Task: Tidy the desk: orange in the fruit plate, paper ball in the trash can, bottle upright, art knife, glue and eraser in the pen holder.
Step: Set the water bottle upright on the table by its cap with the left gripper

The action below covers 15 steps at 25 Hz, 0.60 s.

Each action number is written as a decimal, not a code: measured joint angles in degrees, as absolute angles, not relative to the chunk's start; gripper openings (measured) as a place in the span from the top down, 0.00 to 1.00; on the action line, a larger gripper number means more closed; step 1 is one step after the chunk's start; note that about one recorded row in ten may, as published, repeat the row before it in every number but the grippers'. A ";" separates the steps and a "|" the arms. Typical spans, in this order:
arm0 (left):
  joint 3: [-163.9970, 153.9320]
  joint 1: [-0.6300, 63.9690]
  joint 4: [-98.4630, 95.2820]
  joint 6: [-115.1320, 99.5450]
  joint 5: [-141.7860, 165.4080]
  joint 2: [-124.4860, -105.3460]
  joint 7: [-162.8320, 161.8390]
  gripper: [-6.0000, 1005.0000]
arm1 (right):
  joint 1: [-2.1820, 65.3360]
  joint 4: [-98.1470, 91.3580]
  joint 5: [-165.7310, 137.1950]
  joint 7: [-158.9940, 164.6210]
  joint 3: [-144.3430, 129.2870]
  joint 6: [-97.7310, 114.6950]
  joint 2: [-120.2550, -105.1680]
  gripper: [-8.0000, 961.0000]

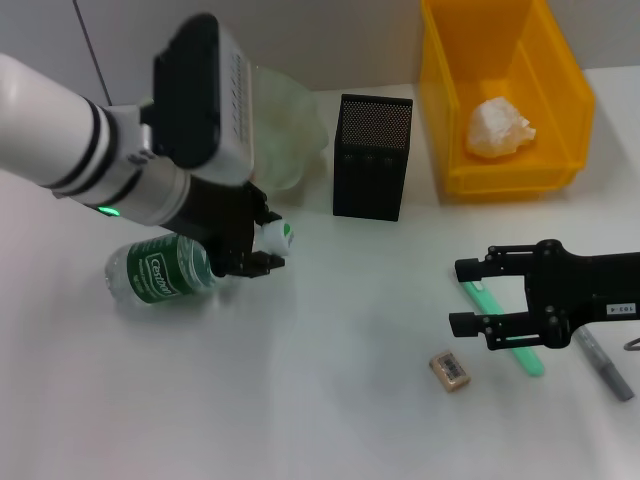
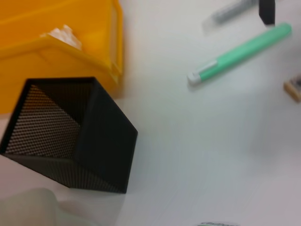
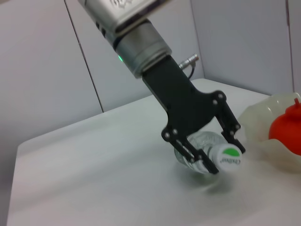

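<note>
From the head view, the pen holder [image 1: 372, 156] stands upright on the white surface [image 1: 330, 400]. The trash can [image 1: 505, 95] sits just beside the pen holder, toward the robot's right, with the paper ball [image 1: 499, 130] lying inside it. The fruit plate [image 1: 285, 125] is just beside the pen holder on the other side, partly hidden behind the left arm. Nearer the robot than the pen holder and to its left, the bottle [image 1: 165, 272] lies on its side, and the left gripper [image 1: 262, 250] is closed on its neck by the cap. To the pen holder's right and nearer the robot, the right gripper [image 1: 468, 296] hovers with its fingers spread wide and nothing between them, over a green art knife [image 1: 530, 355]. The eraser [image 1: 450, 369] lies near that gripper, apart from it. A grey glue pen [image 1: 603, 365] lies beside the knife, farther from the pen holder.

In the left wrist view, the pen holder [image 2: 75, 143] shows its open top, a little apart from the trash can [image 2: 61, 47]. The art knife [image 2: 240, 52], the glue pen [image 2: 230, 10] and a corner of the eraser [image 2: 293, 88] lie well apart from the pen holder.

In the right wrist view, the left gripper [image 3: 221, 153] clamps the bottle [image 3: 209, 150] just behind its cap. The orange [image 3: 287, 127] rests in the fruit plate [image 3: 263, 127], near the bottle.
</note>
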State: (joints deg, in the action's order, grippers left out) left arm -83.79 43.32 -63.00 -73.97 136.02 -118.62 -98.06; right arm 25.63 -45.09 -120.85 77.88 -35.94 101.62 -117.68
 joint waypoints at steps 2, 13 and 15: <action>-81.80 43.36 -63.25 -75.38 135.26 -118.62 -98.05 0.56 | 25.75 -45.08 -120.85 78.22 -35.94 101.67 -117.60 0.24; -72.58 43.50 -63.34 -81.28 131.61 -118.41 -97.69 0.55 | 26.44 -45.09 -120.85 78.63 -35.95 101.69 -117.59 0.24; -70.13 43.56 -63.06 -82.67 130.69 -118.36 -97.57 0.55 | 26.45 -45.08 -120.85 78.68 -35.95 101.70 -117.60 0.24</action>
